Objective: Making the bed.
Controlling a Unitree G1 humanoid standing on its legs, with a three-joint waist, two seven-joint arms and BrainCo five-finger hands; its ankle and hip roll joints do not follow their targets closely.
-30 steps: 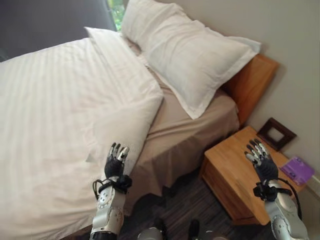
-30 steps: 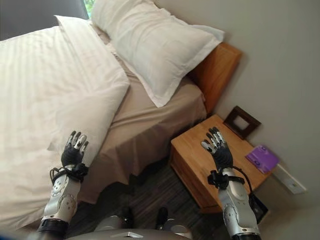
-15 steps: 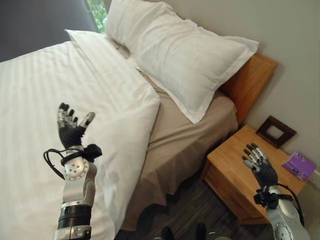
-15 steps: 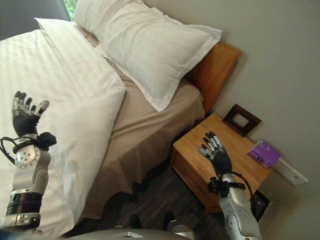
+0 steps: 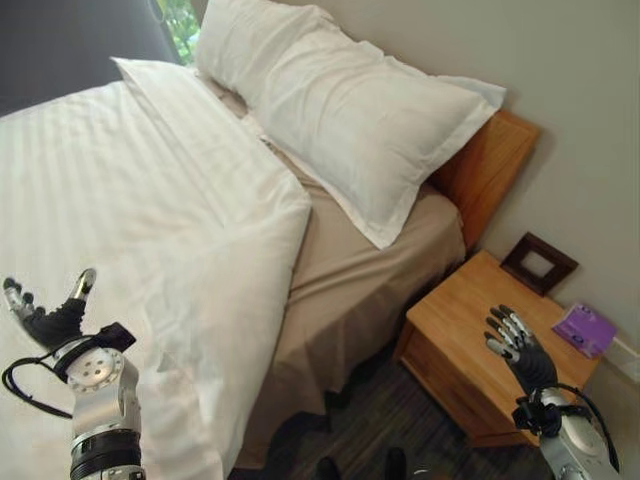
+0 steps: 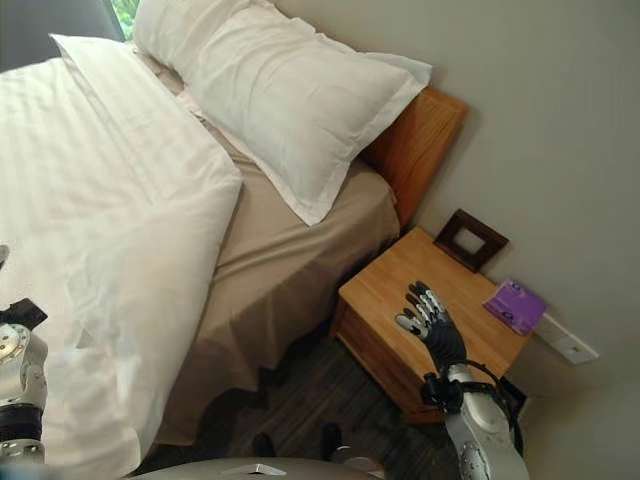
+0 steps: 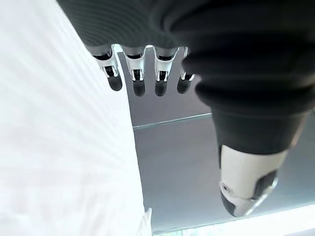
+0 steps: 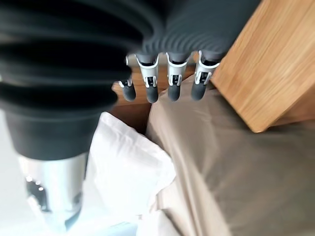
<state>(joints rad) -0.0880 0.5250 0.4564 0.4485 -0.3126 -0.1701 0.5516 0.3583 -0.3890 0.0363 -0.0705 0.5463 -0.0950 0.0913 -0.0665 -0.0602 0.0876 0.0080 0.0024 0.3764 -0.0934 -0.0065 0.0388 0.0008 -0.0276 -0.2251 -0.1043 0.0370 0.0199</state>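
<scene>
Hovering relaxed and empty, my left robot hand (image 5: 52, 322) is over the duvet (image 5: 150, 230); soft, light, floppy, best pinched along its folded edge beside me.

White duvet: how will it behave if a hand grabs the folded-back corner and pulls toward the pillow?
The white duvet looks puffy and creased, so probably floppy and light. It drapes off the bed edge, so likely to drag and bunch on the tan sheet rather than slide flat.

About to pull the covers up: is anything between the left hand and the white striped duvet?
Nothing visible. The left hand is open above the white striped duvet, with no object between them. The white pillow lies farther up, by the wooden headboard.
</scene>
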